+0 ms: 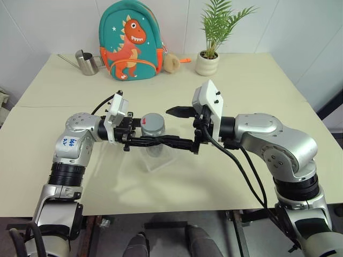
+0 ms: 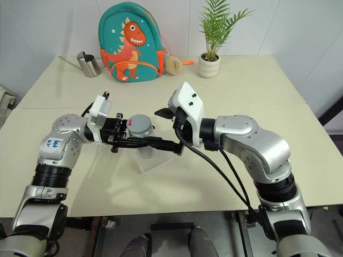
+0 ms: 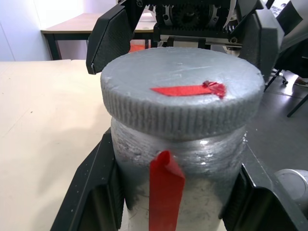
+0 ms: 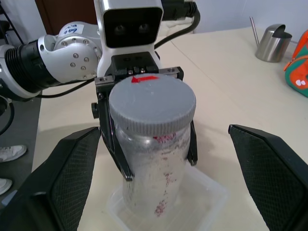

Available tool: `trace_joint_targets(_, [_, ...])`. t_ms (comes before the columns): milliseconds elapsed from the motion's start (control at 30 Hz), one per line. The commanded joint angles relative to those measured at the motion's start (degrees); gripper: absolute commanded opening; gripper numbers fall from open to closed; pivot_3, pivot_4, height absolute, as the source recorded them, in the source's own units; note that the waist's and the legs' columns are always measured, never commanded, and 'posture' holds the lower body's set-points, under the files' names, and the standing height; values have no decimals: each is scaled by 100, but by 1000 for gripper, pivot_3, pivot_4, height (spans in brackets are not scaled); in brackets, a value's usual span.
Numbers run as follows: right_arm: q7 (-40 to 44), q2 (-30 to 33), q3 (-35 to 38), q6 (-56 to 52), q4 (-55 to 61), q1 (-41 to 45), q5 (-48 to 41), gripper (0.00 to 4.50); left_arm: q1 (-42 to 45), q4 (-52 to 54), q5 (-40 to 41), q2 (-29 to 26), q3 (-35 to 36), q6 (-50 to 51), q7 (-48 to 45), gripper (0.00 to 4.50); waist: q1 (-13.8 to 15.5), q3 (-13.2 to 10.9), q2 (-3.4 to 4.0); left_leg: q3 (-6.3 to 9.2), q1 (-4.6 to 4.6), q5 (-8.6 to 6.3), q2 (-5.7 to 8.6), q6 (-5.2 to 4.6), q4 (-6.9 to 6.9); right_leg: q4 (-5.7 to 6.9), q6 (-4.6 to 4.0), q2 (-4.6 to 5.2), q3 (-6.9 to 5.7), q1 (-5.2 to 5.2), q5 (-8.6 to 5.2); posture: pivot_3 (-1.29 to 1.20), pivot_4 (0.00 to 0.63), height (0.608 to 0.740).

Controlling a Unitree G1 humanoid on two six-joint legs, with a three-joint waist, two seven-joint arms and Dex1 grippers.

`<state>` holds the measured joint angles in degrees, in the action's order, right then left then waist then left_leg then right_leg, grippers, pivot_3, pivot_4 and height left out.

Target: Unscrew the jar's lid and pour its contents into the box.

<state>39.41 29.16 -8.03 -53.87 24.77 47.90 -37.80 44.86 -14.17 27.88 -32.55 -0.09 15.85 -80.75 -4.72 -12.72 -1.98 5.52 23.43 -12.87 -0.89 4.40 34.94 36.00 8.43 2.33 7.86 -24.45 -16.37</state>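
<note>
On the beige worktop (image 1: 252, 85) the box (image 4: 211, 199) sits beneath the jar (image 4: 149, 168), which stands upright, long axis vertical, lid (image 4: 152, 108) on top. The left gripper (image 4: 144, 154) has its jaws clamped on the jar's body; the right gripper (image 1: 179, 128) has its jaws spread wide either side of the lid, apart from it

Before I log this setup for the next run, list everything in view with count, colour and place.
jar: one, clear, upright, held above the box
lid: one, grey with a red strip, still on the jar
box: one, transparent, on the table under the jar
table: one, cream
backpack: one, teal with an orange dinosaur, far edge
watering can: one, steel, left of backpack
potted plant: one, green in a white pot, right of backpack
left claw: shut on the jar
right claw: open, around the lid
</note>
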Motion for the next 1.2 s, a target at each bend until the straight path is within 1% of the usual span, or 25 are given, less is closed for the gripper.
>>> trace_joint_targets(33, [57,125,308,-45,345,16,-218,4472,207,63,11,-21,57,-101,-28,2029,2,0,0,0,0,0,0,0,0,0,0,0,0,0,0,0,150,740])
trace_joint_targets(167, [-9,112,412,-122,397,103,-377,4472,226,-12,-25,-6,40,-170,-53,2029,-2,0,0,0,0,0,0,0,-1,-1,0,0,0,0,0,0,150,740])
trace_joint_targets(333, [-202,-138,417,-107,286,310,-456,4472,258,-77,-54,35,5,-237,-85,2029,-2,0,0,0,0,0,0,0,2,2,0,0,0,0,0,0,150,740])
trace_joint_targets(500, [-437,-563,210,13,40,513,-297,4472,316,-157,-90,87,-42,-298,-155,2029,-3,0,0,0,0,0,0,0,1,3,0,-1,0,0,0,0,150,740])
trace_joint_targets(733, [-494,-1034,-121,270,-362,687,61,4472,418,-201,-85,119,-52,-256,-166,2029,-4,0,0,1,0,0,-1,0,1,5,0,-1,0,-2,0,0,150,740])
trace_joint_targets(933, [-382,-1159,-271,460,-576,689,267,4472,393,-174,-89,112,-42,-262,-151,2029,-5,0,0,2,1,0,0,0,2,5,1,-1,-1,-1,0,0,150,740])
trace_joint_targets(1200, [-271,-1079,-248,457,-593,615,396,4472,340,-119,-83,102,-33,-259,-131,2029,-6,0,0,2,1,0,0,0,2,7,1,-1,-1,-2,0,0,150,740])
